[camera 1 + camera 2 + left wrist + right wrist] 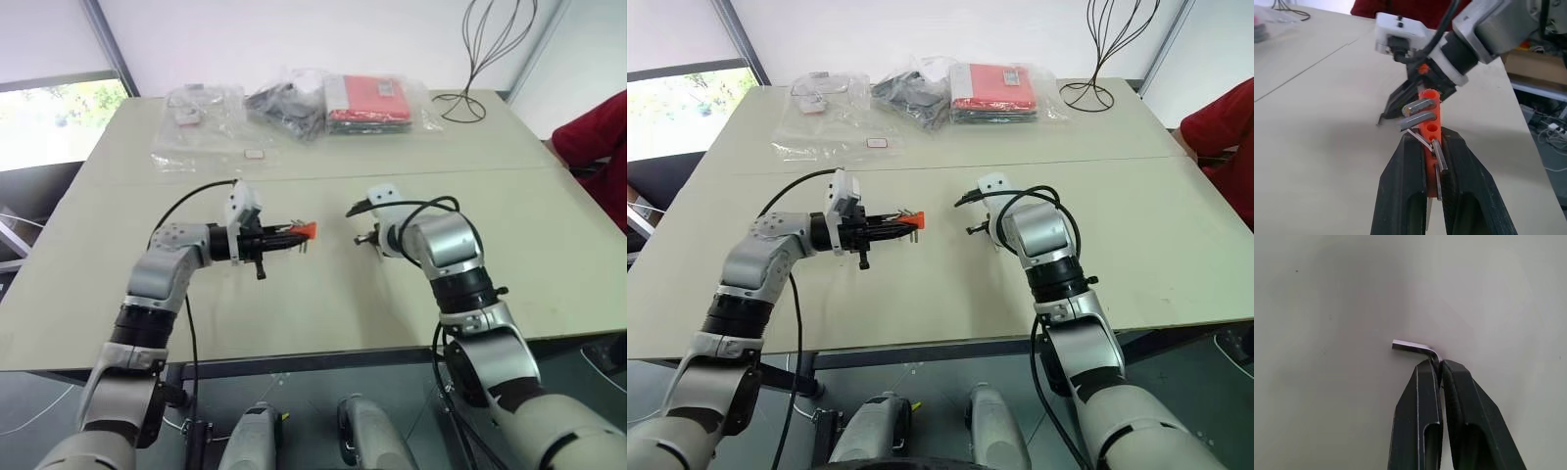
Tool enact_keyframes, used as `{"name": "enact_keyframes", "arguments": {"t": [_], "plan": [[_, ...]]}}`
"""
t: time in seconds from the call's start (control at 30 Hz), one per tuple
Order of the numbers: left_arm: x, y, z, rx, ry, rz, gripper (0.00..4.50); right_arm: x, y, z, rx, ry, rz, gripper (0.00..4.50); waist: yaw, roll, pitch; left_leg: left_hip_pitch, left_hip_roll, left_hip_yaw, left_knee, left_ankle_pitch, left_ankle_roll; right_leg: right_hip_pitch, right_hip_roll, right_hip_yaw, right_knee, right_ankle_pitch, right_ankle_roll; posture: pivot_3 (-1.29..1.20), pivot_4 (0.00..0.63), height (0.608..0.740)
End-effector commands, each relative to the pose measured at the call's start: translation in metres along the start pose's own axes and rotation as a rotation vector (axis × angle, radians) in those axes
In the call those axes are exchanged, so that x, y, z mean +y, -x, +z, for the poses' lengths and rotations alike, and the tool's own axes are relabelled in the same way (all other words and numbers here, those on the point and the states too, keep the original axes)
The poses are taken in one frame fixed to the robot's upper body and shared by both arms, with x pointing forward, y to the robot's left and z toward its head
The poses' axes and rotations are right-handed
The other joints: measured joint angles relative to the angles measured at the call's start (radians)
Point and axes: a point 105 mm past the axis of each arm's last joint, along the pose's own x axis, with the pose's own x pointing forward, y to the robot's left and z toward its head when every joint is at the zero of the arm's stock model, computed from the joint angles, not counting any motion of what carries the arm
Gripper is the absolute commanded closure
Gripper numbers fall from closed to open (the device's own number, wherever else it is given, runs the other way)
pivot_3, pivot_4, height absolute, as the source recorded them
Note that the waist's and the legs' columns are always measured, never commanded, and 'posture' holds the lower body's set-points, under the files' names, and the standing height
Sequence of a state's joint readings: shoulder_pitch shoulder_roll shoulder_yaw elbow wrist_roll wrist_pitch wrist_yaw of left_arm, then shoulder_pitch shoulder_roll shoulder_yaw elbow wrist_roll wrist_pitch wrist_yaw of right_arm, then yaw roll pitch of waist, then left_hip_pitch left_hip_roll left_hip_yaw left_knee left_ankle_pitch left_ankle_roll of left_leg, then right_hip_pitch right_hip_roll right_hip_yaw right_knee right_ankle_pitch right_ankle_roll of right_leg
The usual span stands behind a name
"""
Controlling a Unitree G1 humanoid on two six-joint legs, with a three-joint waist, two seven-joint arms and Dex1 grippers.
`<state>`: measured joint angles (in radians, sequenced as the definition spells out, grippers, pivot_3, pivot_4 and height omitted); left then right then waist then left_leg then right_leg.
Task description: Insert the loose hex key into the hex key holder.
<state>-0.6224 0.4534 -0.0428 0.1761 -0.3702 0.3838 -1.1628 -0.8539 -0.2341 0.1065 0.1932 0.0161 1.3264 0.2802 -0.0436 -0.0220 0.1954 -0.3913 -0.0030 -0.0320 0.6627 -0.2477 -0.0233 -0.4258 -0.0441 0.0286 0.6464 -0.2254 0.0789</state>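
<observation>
The hex key holder (pixel 307 230), a small orange-red block with a few grey keys sticking out, hangs a little above the table. My left gripper (pixel 292 235) is shut on it and points level toward the right arm. In the left wrist view the holder (pixel 1431 122) stands between the black fingers (pixel 1405 171). To its right, my right gripper (pixel 1439 364) points down at the table and is shut on the loose hex key (pixel 1410 347). The key's short bent end sticks out sideways past the fingertips, close to the tabletop. A small gap separates the right gripper (pixel 364 238) from the holder.
Clear plastic bags (pixel 196 122) with small parts lie along the far side of the beige table (pixel 294 313), beside a red packet (pixel 367 98). A black wire stand (pixel 470 98) sits at the far right. A person's red sleeve (pixel 598 137) shows at the right edge.
</observation>
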Motion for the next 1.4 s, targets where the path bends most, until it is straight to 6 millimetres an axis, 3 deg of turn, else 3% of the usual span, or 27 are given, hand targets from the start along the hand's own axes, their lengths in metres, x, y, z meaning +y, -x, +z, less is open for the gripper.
{"name": "enact_keyframes", "arguments": {"t": [0.03,0.1,0.2,0.3,0.37,0.5,0.7,0.87,1.4], "plan": [[0.002,0.001,0.012,-0.033,-0.04,0.006,4.5,-0.003,-0.005,-0.003,0.01,-0.024,0.006,4.47,0.0,0.0,0.0,0.0,0.0,0.0,0.0,0.0,0.0,0.0,0.0,0.0,0.0,0.0,0.0,0.0,0.15,0.74],[0.004,0.0,0.013,-0.034,-0.04,0.008,4.5,-0.011,0.0,0.019,-0.075,-0.019,-0.008,4.47,-0.001,0.0,0.0,0.0,0.0,0.0,0.0,0.0,0.0,0.0,0.0,0.0,0.0,0.0,0.0,0.0,0.15,0.74],[0.011,-0.001,0.016,-0.047,-0.019,0.017,4.5,-0.027,0.026,0.081,-0.311,-0.035,-0.017,4.47,-0.002,0.002,0.002,-0.001,0.0,0.001,0.0,0.0,0.0,-0.001,0.0,0.0,0.0,0.0,0.0,0.0,0.15,0.74],[0.018,-0.004,0.017,-0.031,0.022,-0.033,4.5,-0.032,0.078,0.148,-0.65,-0.095,0.098,4.47,-0.002,0.003,0.003,-0.002,-0.001,0.001,0.0,0.0,0.0,-0.003,0.001,0.0,0.0,0.0,0.0,0.0,0.15,0.74],[0.023,-0.005,0.021,-0.022,0.046,-0.076,4.5,-0.025,0.109,0.169,-0.827,-0.117,0.22,4.47,-0.001,0.002,0.002,-0.006,-0.001,0.001,0.0,0.0,0.0,-0.007,0.002,0.0,0.0,0.0,0.0,0.0,0.15,0.74],[0.037,-0.013,0.041,-0.043,0.054,-0.123,4.5,-0.01,0.14,0.171,-0.977,-0.228,0.456,4.47,0.0,0.001,0.001,-0.007,0.0,-0.001,-0.005,-0.001,0.002,-0.007,0.002,-0.001,-0.002,-0.001,0.002,0.0,0.15,0.74],[0.04,-0.038,0.089,-0.132,0.041,-0.221,4.5,0.003,0.158,0.16,-1.068,-0.343,0.607,4.47,0.007,0.001,0.002,-0.021,-0.002,0.0,-0.002,-0.001,0.002,-0.018,-0.004,-0.002,0.0,0.0,0.003,0.0,0.15,0.74],[0.035,-0.047,0.092,-0.084,-0.037,-0.284,4.5,0.01,0.16,0.157,-1.084,-0.363,0.619,4.47,-0.001,0.001,0.002,-0.02,-0.002,0.0,-0.002,-0.001,0.002,-0.018,-0.003,-0.002,-0.002,0.0,0.004,0.0,0.15,0.74],[0.037,-0.051,0.11,-0.177,-0.025,-0.275,4.5,0.011,0.154,0.151,-1.081,-0.378,0.61,4.47,0.0,0.001,0.002,-0.019,-0.001,-0.001,-0.002,-0.001,0.002,-0.018,-0.001,-0.001,0.0,0.0,0.003,0.0,0.15,0.74]]}}
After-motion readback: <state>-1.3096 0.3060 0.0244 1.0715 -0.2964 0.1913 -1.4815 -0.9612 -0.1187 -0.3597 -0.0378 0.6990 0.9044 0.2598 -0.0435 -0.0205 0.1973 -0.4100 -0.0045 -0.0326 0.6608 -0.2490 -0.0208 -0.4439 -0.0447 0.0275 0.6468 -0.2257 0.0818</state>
